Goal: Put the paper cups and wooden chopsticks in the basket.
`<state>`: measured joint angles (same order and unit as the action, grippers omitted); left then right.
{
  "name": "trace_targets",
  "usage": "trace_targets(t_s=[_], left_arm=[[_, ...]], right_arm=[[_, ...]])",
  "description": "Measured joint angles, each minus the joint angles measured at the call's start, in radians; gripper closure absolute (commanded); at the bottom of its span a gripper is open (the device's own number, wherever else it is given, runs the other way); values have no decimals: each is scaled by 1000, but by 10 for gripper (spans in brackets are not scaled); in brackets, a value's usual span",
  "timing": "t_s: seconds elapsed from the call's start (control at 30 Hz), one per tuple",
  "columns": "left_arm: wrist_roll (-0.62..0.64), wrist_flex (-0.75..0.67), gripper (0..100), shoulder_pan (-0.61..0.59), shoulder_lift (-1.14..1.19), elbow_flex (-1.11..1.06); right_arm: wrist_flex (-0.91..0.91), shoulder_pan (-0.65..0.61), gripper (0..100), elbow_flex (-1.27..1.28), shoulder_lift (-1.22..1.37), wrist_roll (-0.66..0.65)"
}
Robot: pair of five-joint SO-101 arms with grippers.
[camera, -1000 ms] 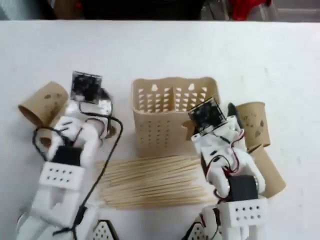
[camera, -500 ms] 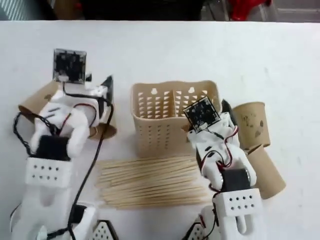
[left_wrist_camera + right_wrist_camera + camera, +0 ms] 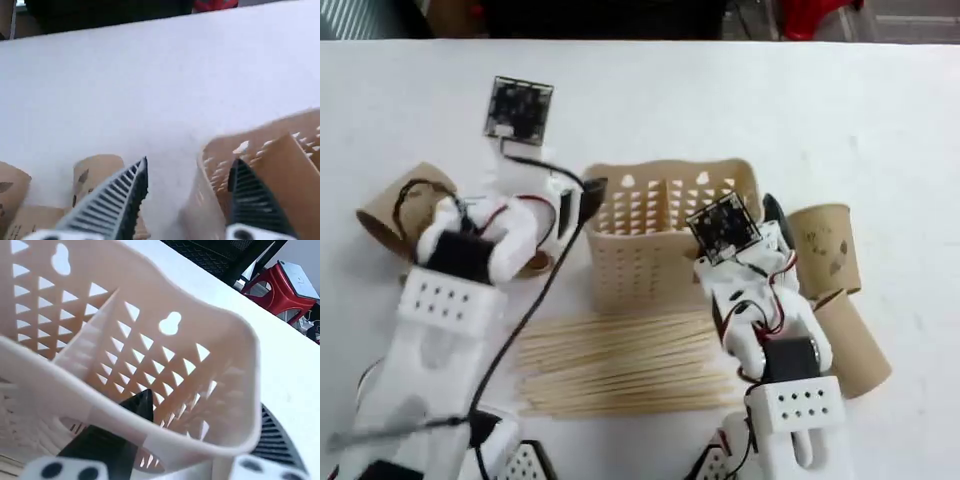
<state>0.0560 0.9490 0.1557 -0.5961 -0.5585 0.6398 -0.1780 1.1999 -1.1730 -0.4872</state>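
High view: you've got the basket [image 3: 650,262] mid-table with the chopsticks [image 3: 620,365] piled flat just in front of it. The left cup [image 3: 390,212] lies on its side left of the left arm, and the upper right cup [image 3: 825,250] and lower right cup [image 3: 855,345] touch each other beside the right arm; the left gripper [image 3: 582,205] is at the basket's left rim and the right gripper [image 3: 772,215] at its right corner. Left wrist view: the left gripper [image 3: 190,165] is spread wide and holds nothing, with one finger [image 3: 250,195] over the basket's left end and the other outside it. Right wrist view: the right gripper [image 3: 207,410] gapes astride the basket's corner, one finger inside and one outside, nothing held.
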Motion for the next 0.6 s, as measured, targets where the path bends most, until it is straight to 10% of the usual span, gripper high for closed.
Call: trace_targets(t_s=[0.3,0.6], left_arm=[[3,-35,983,46,130,34],[2,-157,978,52,206,38]], right_arm=[[-9,0,721,0,0,0],[38,-2,719,0,0,0]])
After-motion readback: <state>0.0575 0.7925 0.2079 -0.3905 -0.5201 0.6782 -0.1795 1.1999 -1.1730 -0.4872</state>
